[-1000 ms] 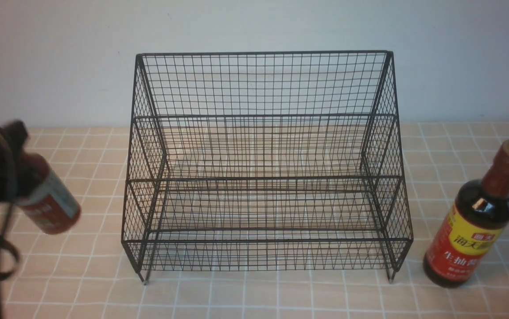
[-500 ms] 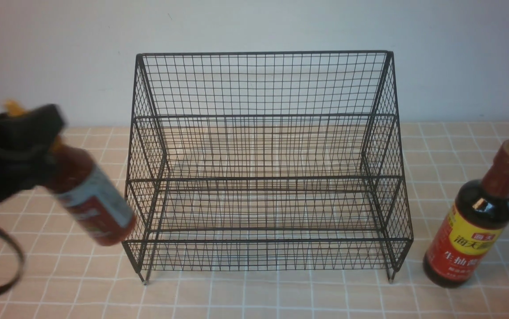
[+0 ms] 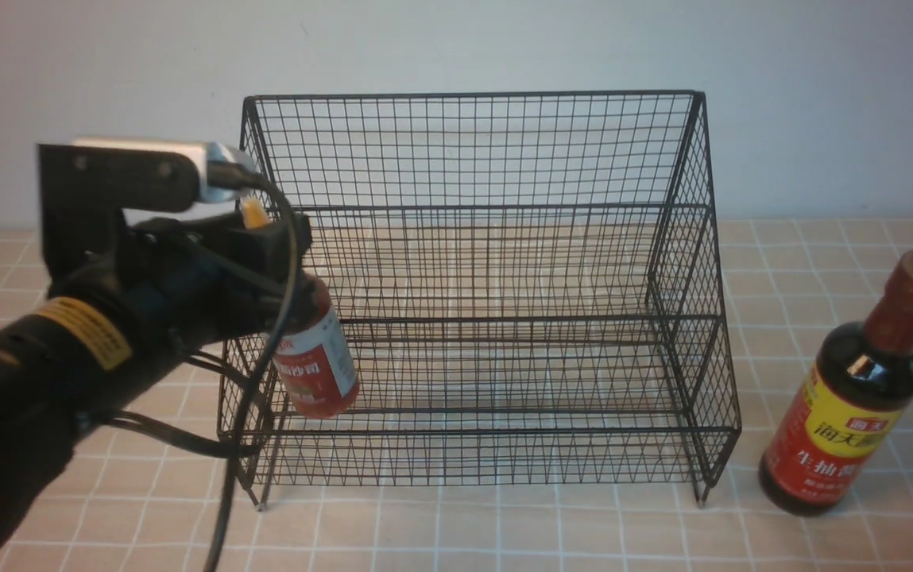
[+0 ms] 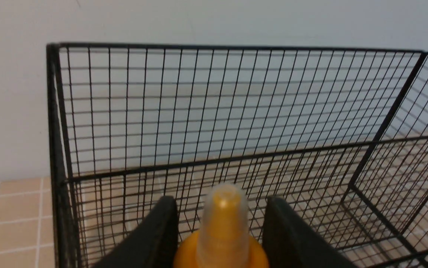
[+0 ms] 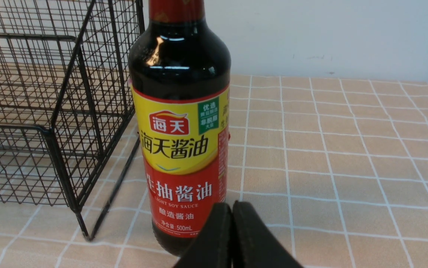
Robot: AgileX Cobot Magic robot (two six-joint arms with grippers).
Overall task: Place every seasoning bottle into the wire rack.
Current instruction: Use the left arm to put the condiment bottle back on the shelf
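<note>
- While held aloft, red-sauce squeeze bottle (image 3: 315, 361): near-upright, slight tilt, at left end of wire rack (image 3: 472, 151), approx. lower-tier height; can't tell if past the front rail.
- L gripper (image 3: 285, 266): fingers (image 4: 158, 238) pinching bottle at neck, either side of yellow nozzle cap (image 4: 224, 216).
- Soy-sauce bottle (image 3: 845, 421): upright on tiled tablecloth (image 3: 822, 254), just right of rack, outside it.
- R gripper (image 5: 232, 223): fingers pressed together, empty, near that bottle's base.

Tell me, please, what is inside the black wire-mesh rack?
The rack looks bare where visible. The left gripper holds the small red squeeze bottle at its left end; the arm hides that corner.
</note>
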